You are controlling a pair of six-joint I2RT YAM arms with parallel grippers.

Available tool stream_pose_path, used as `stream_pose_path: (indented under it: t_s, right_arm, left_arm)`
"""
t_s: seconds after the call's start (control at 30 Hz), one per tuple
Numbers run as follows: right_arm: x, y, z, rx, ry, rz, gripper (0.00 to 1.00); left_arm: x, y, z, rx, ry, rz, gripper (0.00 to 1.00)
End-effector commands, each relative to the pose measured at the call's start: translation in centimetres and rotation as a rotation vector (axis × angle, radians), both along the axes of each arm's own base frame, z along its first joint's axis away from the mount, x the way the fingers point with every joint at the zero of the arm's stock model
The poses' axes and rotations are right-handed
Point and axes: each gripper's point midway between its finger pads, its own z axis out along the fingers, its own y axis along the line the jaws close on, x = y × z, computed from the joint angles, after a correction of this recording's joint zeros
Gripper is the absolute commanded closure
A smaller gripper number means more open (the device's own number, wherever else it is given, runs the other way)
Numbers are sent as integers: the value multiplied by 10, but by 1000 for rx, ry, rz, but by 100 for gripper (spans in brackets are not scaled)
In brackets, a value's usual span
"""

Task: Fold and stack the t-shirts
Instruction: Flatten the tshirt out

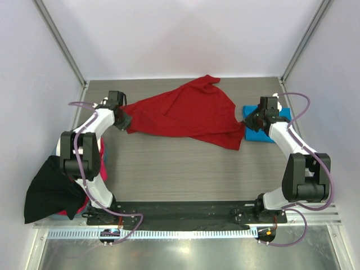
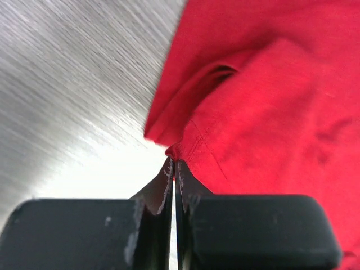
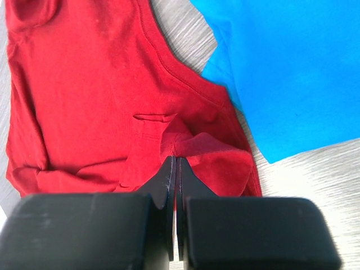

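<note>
The deep red t-shirt (image 1: 188, 115) is stretched across the back of the table between both arms. My left gripper (image 1: 121, 120) is shut on its left corner, whose hem (image 2: 172, 151) is pinched at the fingertips in the left wrist view. My right gripper (image 1: 253, 121) is shut on its right edge, with a red fold (image 3: 185, 143) caught between the tips in the right wrist view. A folded bright blue t-shirt (image 1: 270, 126) lies flat under the right gripper; it also shows in the right wrist view (image 3: 292, 73).
A heap of black cloth (image 1: 50, 191) with magenta cloth (image 1: 102, 160) under it hangs over the table's left edge beside the left arm. White walls close the back and sides. A metal rail (image 1: 185, 232) runs along the near edge.
</note>
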Motion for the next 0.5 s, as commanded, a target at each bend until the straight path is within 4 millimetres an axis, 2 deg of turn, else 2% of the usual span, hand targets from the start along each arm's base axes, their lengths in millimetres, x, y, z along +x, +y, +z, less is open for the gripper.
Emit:
stream_pose_path:
  t_s: [0.0,0.17,0.3,0.37,0.47]
  right_arm:
    - [7,1,45,-17,-126,23,99]
    - [-1,1,62,-29,-154,33,99]
    - [-11,4,61,-24,-145,52,99]
    - [-19,7,59,-19,-135,68,99]
    - [-35,7,69,-31,-150,76,99]
  left_arm:
    - [-8,-3,36,-17,-76,-8,100]
    - [-26,-4,51,-37,-100,-3,100]
    - [-43,-6,54,-49,-75,-6,100]
    - [-57,-11,58,-60,-81,-24,100]
    - [-81,-13,75,-60,-119,-37,100]
